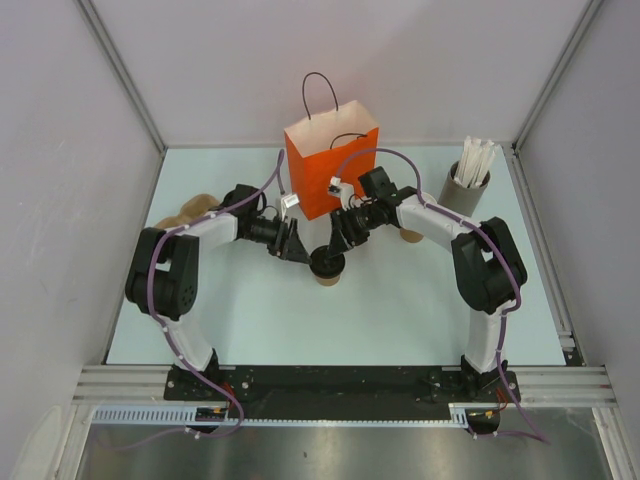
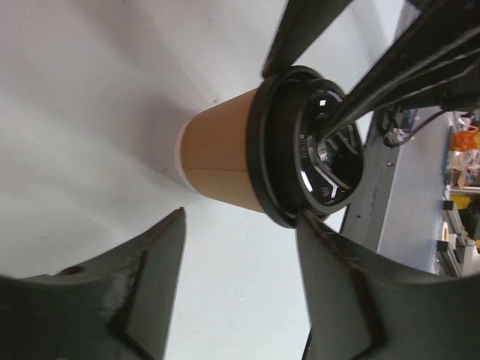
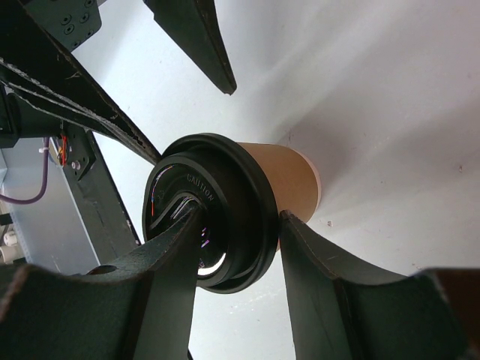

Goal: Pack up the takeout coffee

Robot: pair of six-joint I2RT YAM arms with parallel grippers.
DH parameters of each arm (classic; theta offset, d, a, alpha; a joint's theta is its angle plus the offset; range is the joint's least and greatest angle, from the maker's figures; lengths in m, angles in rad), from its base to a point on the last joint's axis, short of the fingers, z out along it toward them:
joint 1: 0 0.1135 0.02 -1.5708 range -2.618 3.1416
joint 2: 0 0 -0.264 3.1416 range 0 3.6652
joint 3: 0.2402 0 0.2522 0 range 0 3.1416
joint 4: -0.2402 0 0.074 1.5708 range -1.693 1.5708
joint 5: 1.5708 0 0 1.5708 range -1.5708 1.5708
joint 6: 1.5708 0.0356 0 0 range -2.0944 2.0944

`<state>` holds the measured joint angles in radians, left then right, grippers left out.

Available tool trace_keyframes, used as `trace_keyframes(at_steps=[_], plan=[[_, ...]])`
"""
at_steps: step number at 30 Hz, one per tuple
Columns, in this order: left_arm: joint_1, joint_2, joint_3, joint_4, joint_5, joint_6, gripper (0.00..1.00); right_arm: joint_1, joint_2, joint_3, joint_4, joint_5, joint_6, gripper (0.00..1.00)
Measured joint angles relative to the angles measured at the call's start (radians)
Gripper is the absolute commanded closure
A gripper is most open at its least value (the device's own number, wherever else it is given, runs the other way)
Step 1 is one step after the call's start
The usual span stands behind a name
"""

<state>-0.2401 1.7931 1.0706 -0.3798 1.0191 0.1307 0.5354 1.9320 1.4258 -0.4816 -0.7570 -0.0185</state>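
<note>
The tan paper cup (image 1: 327,277) stands upright on the table in front of the orange bag, with the black lid (image 1: 327,262) on top. My right gripper (image 1: 337,243) is part open on the lid's edge. In the right wrist view one finger lies across the lid (image 3: 225,199) and the other sits against its rim and the cup wall (image 3: 292,180). My left gripper (image 1: 297,247) is open beside the cup. In the left wrist view (image 2: 241,217) one fingertip touches the lid rim (image 2: 274,157), and the cup (image 2: 217,154) lies beyond.
An orange paper bag (image 1: 330,168) with dark handles stands open just behind the cup. A grey cylinder of white sticks (image 1: 466,185) stands at the back right. A stack of tan cups (image 1: 190,210) lies at the left behind the left arm. Another tan item (image 1: 411,237) is under the right forearm.
</note>
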Motion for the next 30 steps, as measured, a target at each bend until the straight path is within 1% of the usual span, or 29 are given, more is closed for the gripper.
trace_keyframes(at_steps=[1, 2, 5, 10, 15, 18, 20, 22, 24, 27, 28, 30], plan=[[-0.001, 0.000, 0.000, 0.000, -0.001, -0.003, 0.42, 0.000, 0.000, 0.000, 0.000, 0.000, 0.000, 0.51], [-0.002, 0.000, 0.000, -0.001, 0.003, -0.004, 0.47, 0.000, 0.000, 0.000, 0.000, 0.001, -0.001, 0.51], [-0.006, -0.004, 0.000, -0.005, 0.011, -0.016, 0.53, 0.002, 0.000, 0.000, 0.000, 0.008, -0.002, 0.51], [-0.015, -0.015, 0.000, -0.012, -0.001, -0.021, 0.55, 0.010, -0.006, 0.000, 0.000, 0.027, -0.011, 0.51], [-0.031, -0.036, 0.000, -0.020, -0.048, -0.018, 0.56, 0.014, -0.008, -0.001, 0.000, 0.038, -0.018, 0.52], [-0.039, -0.043, 0.000, -0.025, -0.067, -0.018, 0.62, 0.015, -0.009, -0.001, 0.000, 0.040, -0.020, 0.52], [-0.042, -0.044, 0.004, -0.032, -0.072, -0.019, 0.68, 0.017, -0.010, -0.001, 0.000, 0.043, -0.020, 0.52], [-0.047, -0.047, 0.007, -0.039, -0.073, -0.020, 0.69, 0.018, -0.011, -0.001, 0.000, 0.046, -0.022, 0.51], [-0.051, -0.049, 0.010, -0.044, -0.076, -0.019, 0.69, 0.018, -0.012, -0.002, 0.000, 0.047, -0.026, 0.52], [-0.052, -0.051, 0.011, -0.047, -0.080, -0.019, 0.64, 0.018, -0.013, -0.002, 0.000, 0.047, -0.027, 0.51], [-0.053, -0.053, 0.011, -0.047, -0.082, -0.018, 0.57, 0.018, -0.014, -0.002, 0.000, 0.047, -0.027, 0.51], [-0.053, -0.055, 0.011, -0.045, -0.097, -0.015, 0.49, 0.018, -0.016, -0.004, 0.001, 0.048, -0.028, 0.51]])
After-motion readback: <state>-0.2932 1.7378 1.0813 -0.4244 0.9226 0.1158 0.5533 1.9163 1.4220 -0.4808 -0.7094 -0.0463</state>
